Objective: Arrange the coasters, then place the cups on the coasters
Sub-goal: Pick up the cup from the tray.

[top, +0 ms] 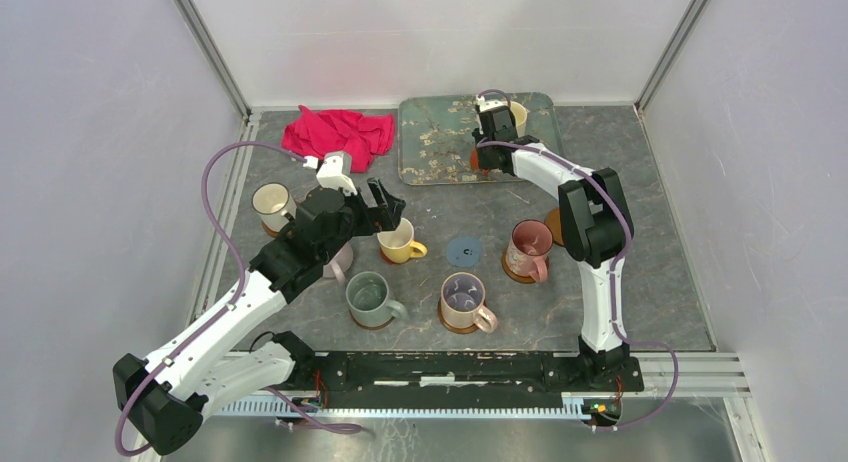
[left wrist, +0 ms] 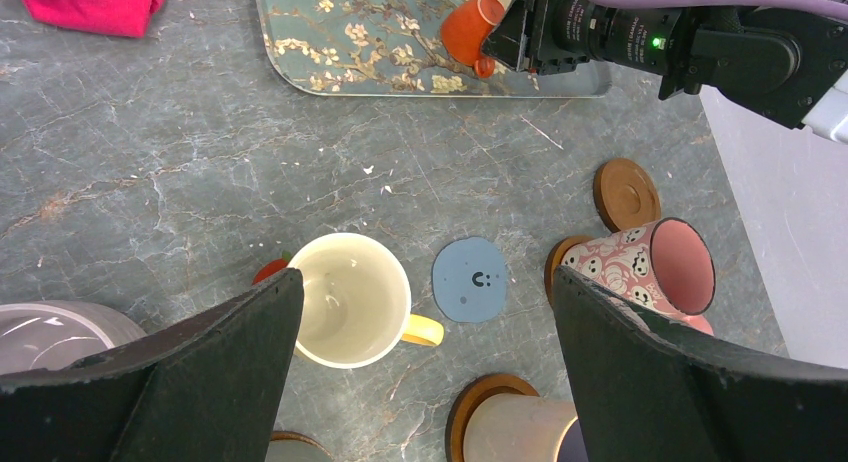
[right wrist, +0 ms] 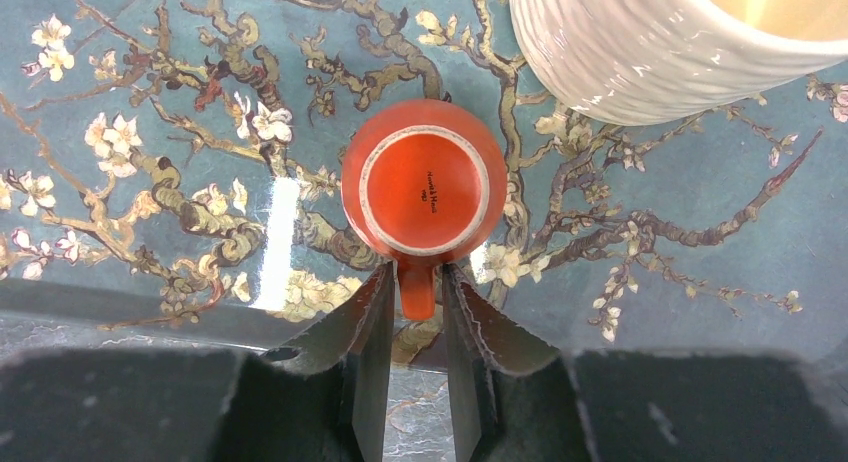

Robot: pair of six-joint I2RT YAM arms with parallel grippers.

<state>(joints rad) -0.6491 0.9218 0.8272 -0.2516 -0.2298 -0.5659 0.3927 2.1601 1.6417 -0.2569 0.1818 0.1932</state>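
Observation:
A tiny orange cup [right wrist: 424,187] lies upside down on the teal tray [right wrist: 150,102]. My right gripper [right wrist: 418,277] is shut on its handle, one finger on each side. A ribbed cream cup [right wrist: 650,52] stands just beyond it on the tray. My left gripper [left wrist: 425,277] hangs wide open and holds nothing. It is above the yellow cup [left wrist: 345,300], which rests on a red coaster [left wrist: 270,271]. Beside that lies the bare blue coaster [left wrist: 470,279]. The pink floral cup [left wrist: 650,267] sits on an amber coaster [left wrist: 556,262], and another amber coaster [left wrist: 626,194] lies bare.
A mauve cup [top: 463,300], a grey-green cup [top: 370,298] and a cream cup [top: 271,206] stand on coasters nearer the front and left. Another cup [top: 338,262] is partly hidden under the left arm. A red cloth [top: 338,134] lies left of the tray [top: 430,142].

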